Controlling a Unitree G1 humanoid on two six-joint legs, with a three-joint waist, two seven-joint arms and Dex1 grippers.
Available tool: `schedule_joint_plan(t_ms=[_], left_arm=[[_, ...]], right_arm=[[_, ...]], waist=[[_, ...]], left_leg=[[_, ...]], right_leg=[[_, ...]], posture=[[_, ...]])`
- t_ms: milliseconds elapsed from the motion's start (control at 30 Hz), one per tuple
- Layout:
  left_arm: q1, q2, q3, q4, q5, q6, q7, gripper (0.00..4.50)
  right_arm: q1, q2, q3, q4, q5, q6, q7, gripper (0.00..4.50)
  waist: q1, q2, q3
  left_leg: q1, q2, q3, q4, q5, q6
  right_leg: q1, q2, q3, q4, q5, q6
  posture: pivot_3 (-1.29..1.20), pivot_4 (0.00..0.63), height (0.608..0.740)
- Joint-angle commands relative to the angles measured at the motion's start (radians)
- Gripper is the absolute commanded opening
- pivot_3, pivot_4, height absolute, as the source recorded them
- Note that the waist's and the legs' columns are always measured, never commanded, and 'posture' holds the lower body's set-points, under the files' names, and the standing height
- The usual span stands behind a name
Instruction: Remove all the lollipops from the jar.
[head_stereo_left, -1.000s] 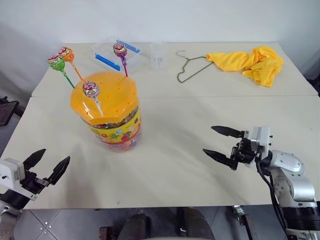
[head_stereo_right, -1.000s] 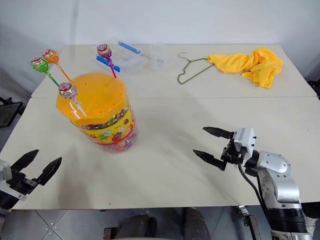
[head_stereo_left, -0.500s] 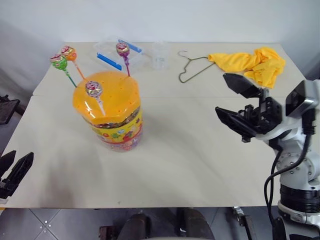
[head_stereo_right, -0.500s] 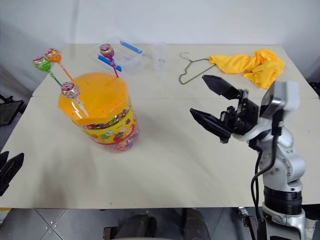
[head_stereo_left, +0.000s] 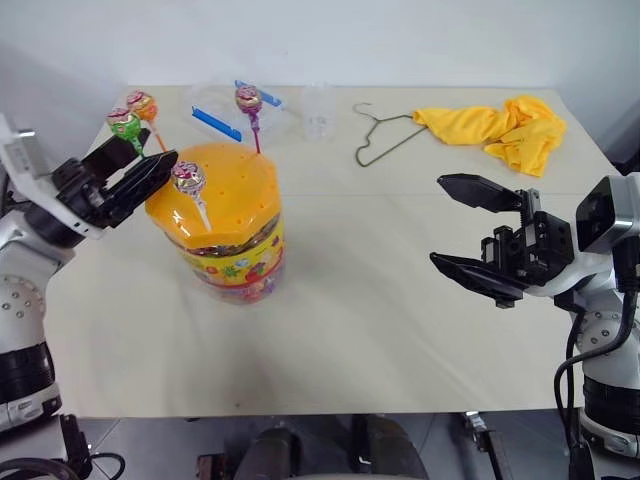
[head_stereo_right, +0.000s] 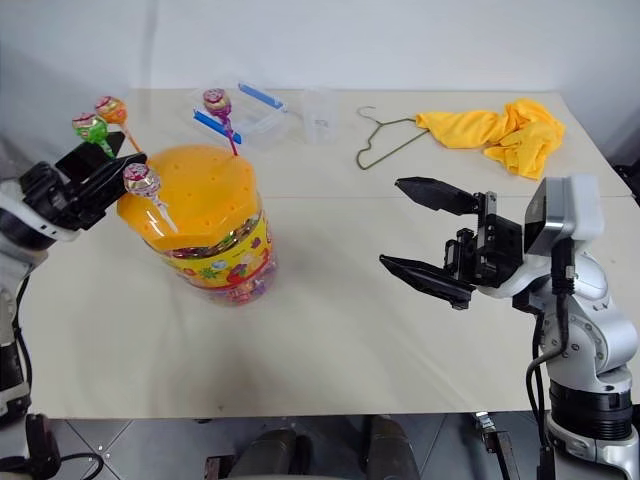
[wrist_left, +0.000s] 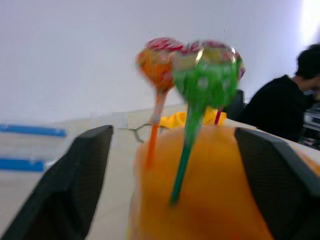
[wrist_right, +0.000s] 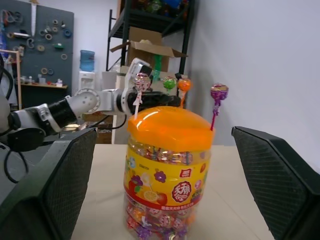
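Both grippers gape, empty: left gripper (head_stereo_left: 140, 170) at the lid's edge w/ the green lollipop (wrist_left: 207, 75) and orange lollipop (wrist_left: 157, 67) sticks between its fingers, untouched; right gripper (head_stereo_right: 420, 235) well apart. Four lollipops, one jar (head_stereo_left: 228, 225). Jar sits at 9 o'clock from my right.

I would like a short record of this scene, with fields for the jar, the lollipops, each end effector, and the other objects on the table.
jar: clear tub with orange lid, upright on the table
lollipops: four, all standing in the lid
left end effector: open, beside the lid near the green lollipop, holding nothing
right end effector: open, apart from the jar
other objects: wire hanger, yellow cloth, clear box, small cup
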Motion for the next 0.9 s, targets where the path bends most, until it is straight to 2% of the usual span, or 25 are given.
schedule_joint_plan(t_ms=[33, 267, 333, 500, 600, 700, 900], left_arm=[[-0.025, -0.009, -0.006, 0.006, -0.012, 0.031, -0.016, 2.76], [0.003, 0.034, 0.04, 0.038, -0.017, 0.078, -0.064, 0.63], [0.011, 0.054, 0.048, 0.061, 0.022, 0.058, -0.064, 0.07], [0.001, 0.057, 0.054, 0.082, 0.019, 0.075, -0.071, 0.07], [-0.008, 0.057, 0.052, 0.078, 0.012, 0.084, -0.086, 0.75], [-0.005, 0.062, 0.055, 0.063, 0.013, 0.084, -0.108, 1.62], [0.02, 0.078, 0.098, 0.043, 0.013, 0.102, -0.077, 1.62]], right_arm=[[0.009, 0.005, -0.02, -0.034, -0.006, -0.02, -0.012, 4.5], [0.039, 0.009, -0.027, -0.067, -0.007, -0.019, -0.036, 4.5], [0.038, 0.011, -0.025, -0.069, -0.008, -0.02, -0.04, 4.5], [0.031, 0.019, -0.013, -0.062, -0.014, -0.024, -0.042, 4.5], [0.022, 0.021, -0.009, -0.055, -0.016, -0.022, -0.039, 4.5], [0.018, 0.019, -0.01, -0.053, -0.015, -0.018, -0.036, 4.5], [0.02, 0.018, -0.009, -0.057, -0.016, -0.014, -0.04, 4.5]], waist=[[-0.001, 0.0, 0.0], [0.001, 0.0, 0.0], [-0.001, 0.0, 0.0], [-0.001, 0.0, 0.0], [-0.002, 0.0, 0.0], [-0.003, 0.0, 0.0], [-0.001, 0.0, 0.0]], left_leg=[[0.0, 0.0, 0.0, 0.0, 0.0, 0.0], [0.0, 0.0, -0.001, 0.002, 0.0, 0.0], [0.0, 0.0, -0.002, 0.002, 0.0, 0.0], [0.0, 0.001, -0.001, 0.002, 0.0, 0.0], [0.0, 0.001, -0.001, 0.002, 0.0, 0.0], [0.0, 0.001, -0.001, 0.002, 0.0, 0.0], [0.0, 0.001, -0.001, 0.002, 0.0, 0.0]], right_leg=[[0.0, 0.0, 0.0, 0.0, 0.0, 0.0], [0.0, -0.001, -0.001, 0.0, 0.0, 0.0], [0.001, -0.001, 0.0, 0.0, 0.0, 0.0], [0.001, -0.001, 0.0, 0.0, 0.0, 0.0], [0.0, -0.001, 0.0, 0.0, 0.0, 0.0], [0.0, -0.001, 0.0, 0.0, 0.0, 0.0], [0.0, -0.002, 0.001, 0.0, 0.0, 0.0]], posture=[[0.0, 0.15, 0.74], [0.0, 0.15, 0.74], [0.0, 0.15, 0.74], [0.0, 0.15, 0.74], [0.0, 0.15, 0.74], [0.0, 0.15, 0.74], [0.0, 0.15, 0.74]])
